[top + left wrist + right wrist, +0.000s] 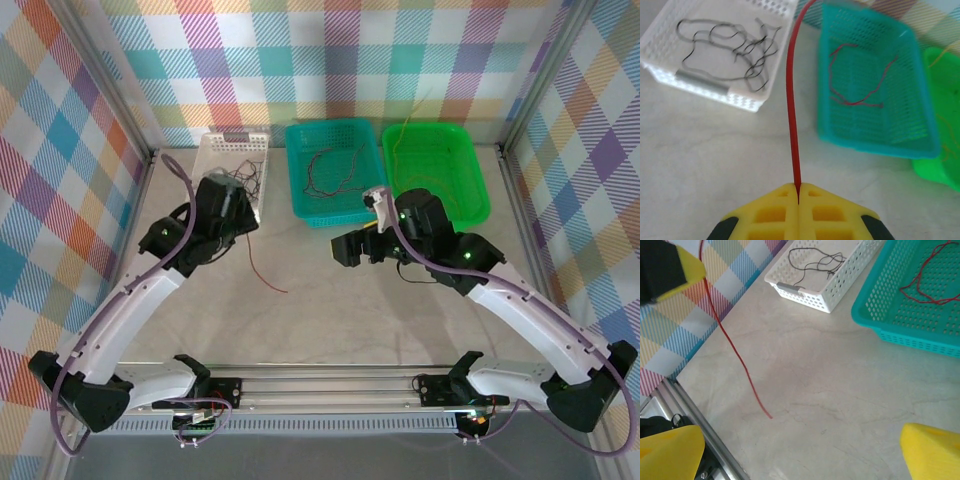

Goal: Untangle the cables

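The left gripper (pixel 798 192) has its yellow pads (pixel 772 212) pressed together on a thin red wire (pixel 790 100). The wire rises out of the pinch, and its free end hangs above the pale marbled tabletop (pixel 840 390). The right gripper (pixel 802 440) stands wide over the table, holding nothing. Beyond, side by side, sit a white perforated plastic basket (pixel 715 92) holding black wires (pixel 735 50), a teal mesh basket (pixel 865 142) holding red wires (pixel 860 100), and a bright green tray (pixel 470 200) with a thin yellowish wire (pixel 939 58).

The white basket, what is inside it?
A loose tangle of thin black wires lies in the white basket. In the top view, the left arm hides its near corner.
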